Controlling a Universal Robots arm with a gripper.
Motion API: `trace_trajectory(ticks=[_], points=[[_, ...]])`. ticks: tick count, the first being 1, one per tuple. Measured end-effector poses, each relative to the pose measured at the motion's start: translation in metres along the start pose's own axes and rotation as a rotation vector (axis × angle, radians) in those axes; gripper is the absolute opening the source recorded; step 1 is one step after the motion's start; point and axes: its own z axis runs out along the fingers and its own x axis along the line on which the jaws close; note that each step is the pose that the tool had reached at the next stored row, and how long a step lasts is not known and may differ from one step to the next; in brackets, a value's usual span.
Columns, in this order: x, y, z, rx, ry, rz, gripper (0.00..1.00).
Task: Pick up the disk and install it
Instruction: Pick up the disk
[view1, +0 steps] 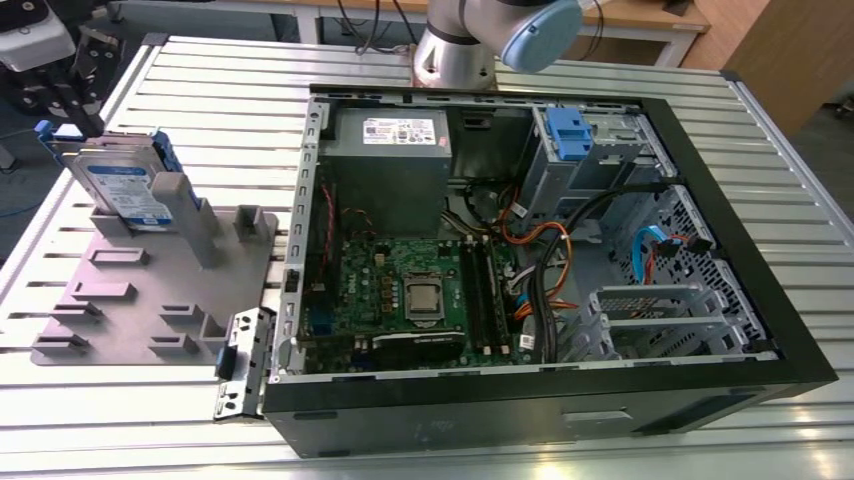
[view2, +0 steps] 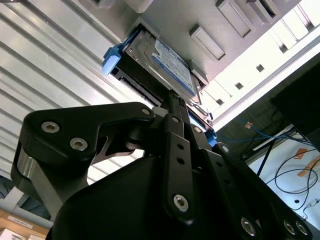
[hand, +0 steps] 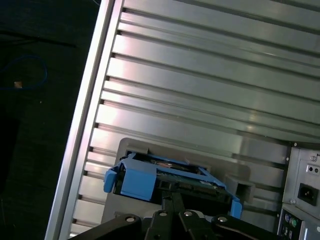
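Ribbed aluminium slats form the table (view1: 200, 90), matte silver and ridged. One arm (view1: 461, 40), a smooth grey tube with a pale blue joint cap, rises at twelve o'clock of the open black computer case (view1: 787, 330). Its black gripper (view1: 80, 115) hangs at ten o'clock of the case, just at eleven o'clock of the disk (view1: 123, 185). Whether it is clamped or released cannot be told. One disk, flat, silver and blue-railed, stands upright in one grey plastic holder (view1: 134, 290). One smaller blue bracket (view1: 567, 135) sits inside the case.
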Motion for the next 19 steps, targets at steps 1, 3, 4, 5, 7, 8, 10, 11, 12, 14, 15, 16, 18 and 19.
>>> trace_trajectory(ticks=[1, 3, 4, 5, 7, 8, 10, 11, 12, 14, 15, 16, 18, 19], points=[[0.0000, 0.0000, 0.0000, -0.0002, 0.0003, -0.007, 0.11], [0.0000, 0.0000, 0.0000, -0.0005, 0.0009, -0.022, 0.11], [0.0000, 0.0000, 0.0000, -0.0007, 0.0012, -0.029, 0.11], [0.0000, 0.0000, 0.0000, -0.0009, 0.0015, -0.036, 0.11], [0.0000, 0.0000, 0.0000, -0.0013, 0.0021, -0.051, 0.11], [0.0000, 0.0000, 0.0000, -0.0015, 0.0025, -0.058, 0.11], [0.0000, 0.0000, 0.0000, -0.0019, 0.0030, -0.072, 0.11], [0.0000, 0.0000, 0.0000, -0.0019, 0.0031, -0.076, 0.11], [0.0000, 0.0000, 0.0000, -0.0020, 0.0032, -0.077, 0.11], [0.0000, 0.0000, 0.0000, -0.0020, 0.0032, -0.077, 0.11], [0.0000, 0.0000, 0.0000, -0.0020, 0.0033, -0.077, 0.11], [0.0000, 0.0000, 0.0000, -0.0020, 0.0032, -0.077, 0.11], [0.0000, 0.0000, 0.0000, -0.0020, 0.0033, -0.077, 0.11], [0.0000, 0.0000, 0.0000, -0.0020, 0.0032, -0.077, 0.11]])
